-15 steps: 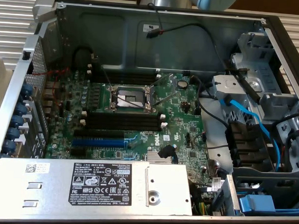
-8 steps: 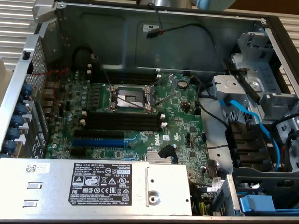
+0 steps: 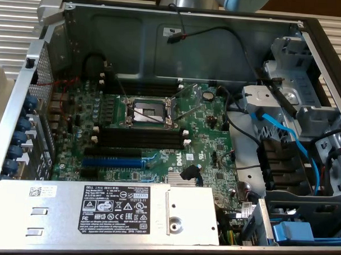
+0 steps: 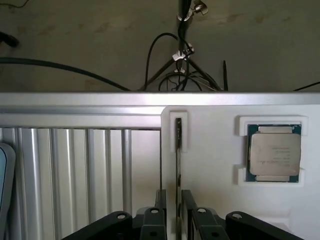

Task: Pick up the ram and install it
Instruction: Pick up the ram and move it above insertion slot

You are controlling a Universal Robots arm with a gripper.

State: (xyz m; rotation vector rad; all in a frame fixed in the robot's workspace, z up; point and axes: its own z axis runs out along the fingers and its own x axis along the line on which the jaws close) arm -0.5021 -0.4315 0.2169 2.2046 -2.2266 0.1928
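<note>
The ram (image 4: 178,150) stands on its edge in a slot of a white holder (image 4: 210,150), and I see it as a thin dark strip. My gripper (image 4: 174,196) is open, with one black finger (image 4: 161,200) on each side of the ram's near end and a small gap on both sides. In the exterior view the open computer case holds the green motherboard (image 3: 203,145), and its long black memory slots (image 3: 139,139) with white end clips have nothing in them.
A processor chip (image 4: 275,155) sits in its own recess in the white holder. A ribbed metal surface (image 4: 75,170) lies beside the holder. In the case are the CPU socket (image 3: 146,111), a blue expansion slot (image 3: 110,159), the grey power supply (image 3: 128,211) and blue cables (image 3: 282,128).
</note>
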